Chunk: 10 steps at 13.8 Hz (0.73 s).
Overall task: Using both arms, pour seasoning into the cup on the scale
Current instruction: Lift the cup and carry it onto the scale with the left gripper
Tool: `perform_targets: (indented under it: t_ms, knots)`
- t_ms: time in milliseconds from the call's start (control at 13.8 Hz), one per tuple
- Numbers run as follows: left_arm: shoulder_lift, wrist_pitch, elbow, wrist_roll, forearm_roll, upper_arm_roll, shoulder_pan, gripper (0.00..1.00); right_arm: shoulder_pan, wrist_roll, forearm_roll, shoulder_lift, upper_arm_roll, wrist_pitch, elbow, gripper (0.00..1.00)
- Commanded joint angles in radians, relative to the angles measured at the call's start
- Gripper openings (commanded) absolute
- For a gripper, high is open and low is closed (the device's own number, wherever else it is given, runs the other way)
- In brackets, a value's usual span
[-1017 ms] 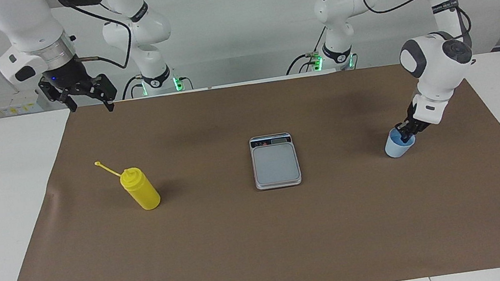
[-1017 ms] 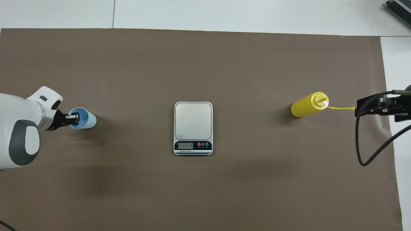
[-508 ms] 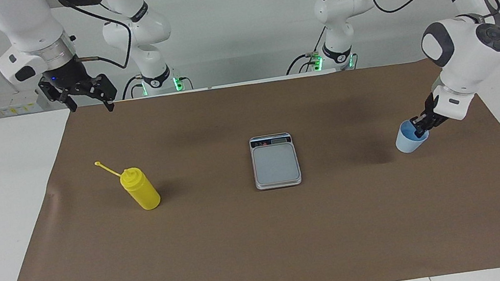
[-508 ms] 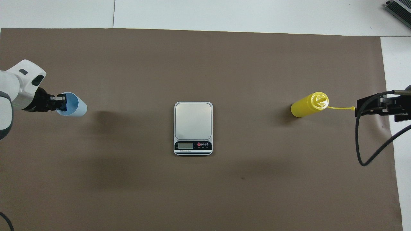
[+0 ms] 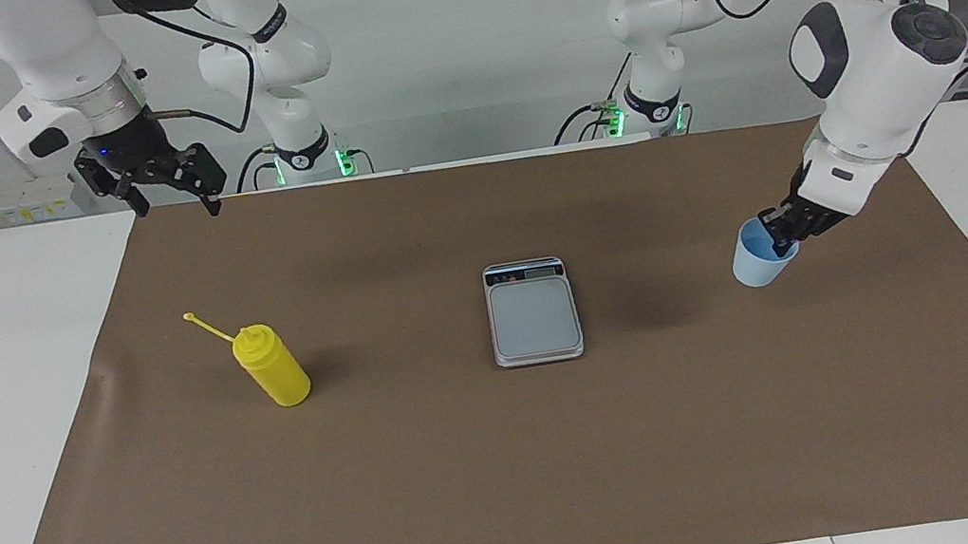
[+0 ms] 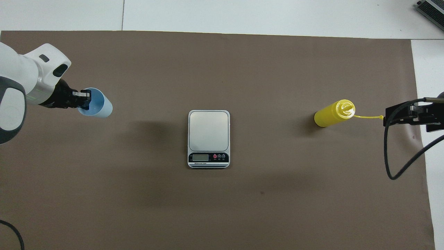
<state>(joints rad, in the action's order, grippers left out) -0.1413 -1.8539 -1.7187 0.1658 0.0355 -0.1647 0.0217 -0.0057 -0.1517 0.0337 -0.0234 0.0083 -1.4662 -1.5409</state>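
Gripping: the left gripper (image 5: 780,244) is clamped on the rim of the cup (image 5: 758,260), one finger inside it and one outside, at the right of the facing view.
Cup: pale blue, held up off the brown mat (image 5: 512,460) and tipped a little; its shadow lies apart from it on the mat, toward the scale. In the overhead view the cup (image 6: 97,107) sits at the left edge of the frame, mouth turned toward the gripper (image 6: 83,99).
Scale: the scale (image 5: 533,311) lies flat at the middle of the mat, dark display strip on the edge nearer the robots, its plate bare. In the overhead view the scale (image 6: 208,139) is at frame centre, well apart from the cup.
Seasoning: the yellow seasoning (image 5: 271,365) bottle stands upright at the left of the facing view, toward the right arm's end of the table, its cap strap sticking out sideways. From above, the seasoning (image 6: 333,113) is at the right of the frame.
Right gripper: the right gripper (image 5: 172,199) hangs at the upper left of the facing view, over the mat's edge, fingers apart and holding nothing; this arm waits. From above, the right gripper (image 6: 412,116) is half cut off at the right edge, so I can't quite tell how close it is to the strap's tip.
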Motion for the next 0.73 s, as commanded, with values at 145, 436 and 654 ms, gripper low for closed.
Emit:
perform_targets:
  t_ms: [145,436,654]
  knots:
    - [-0.020,0.004,0.036,0.182,-0.005,0.013,-0.170,0.00,-0.010,0.023,-0.011,0.005,0.004,0.017,0.015,1.00]
    - [-0.020,-0.057,0.016,0.288,-0.003,0.011,-0.287,0.00,-0.010,0.023,-0.011,0.005,0.004,0.017,0.015,1.00]
    - [-0.058,-0.113,0.021,0.345,-0.003,0.013,-0.351,0.00,-0.010,0.023,-0.011,0.005,0.004,0.017,0.015,1.00]
